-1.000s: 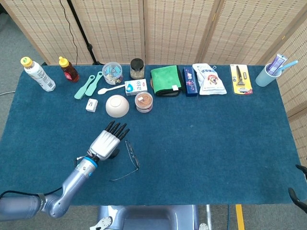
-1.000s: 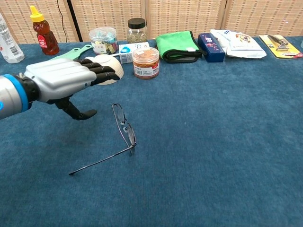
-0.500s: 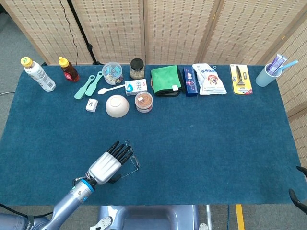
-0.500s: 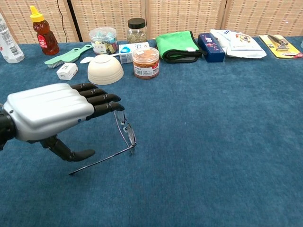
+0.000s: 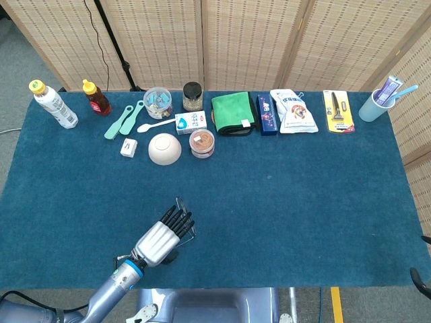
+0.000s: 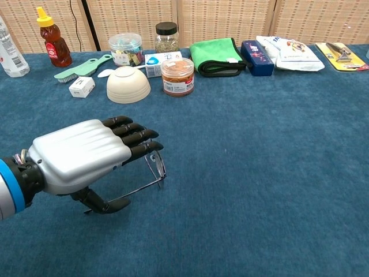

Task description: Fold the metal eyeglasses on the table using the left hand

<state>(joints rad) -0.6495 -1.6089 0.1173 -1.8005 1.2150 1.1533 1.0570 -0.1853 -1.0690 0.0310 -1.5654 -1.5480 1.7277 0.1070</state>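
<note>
The metal eyeglasses [image 6: 157,166] lie open on the blue cloth near the table's front left, one temple arm stretched back toward the front edge. My left hand [image 6: 86,158] hovers flat over them, fingers extended above the frame and the thumb low beside the long temple arm; I cannot tell whether it touches. In the head view the left hand [image 5: 161,239] covers most of the eyeglasses [image 5: 179,201]. Only dark fingertips of my right hand [image 5: 421,277] show at the bottom right corner.
A white bowl [image 6: 128,85], an orange-filled jar [image 6: 177,75], a small white box [image 6: 81,86] and a green cloth [image 6: 217,55] stand behind the glasses. Bottles, packets and a cup line the back edge. Bare blue cloth [image 6: 259,173] spreads to the right.
My left hand has drawn back toward the front edge and shifted right, from behind the glasses to right over them. The glasses have not moved.
</note>
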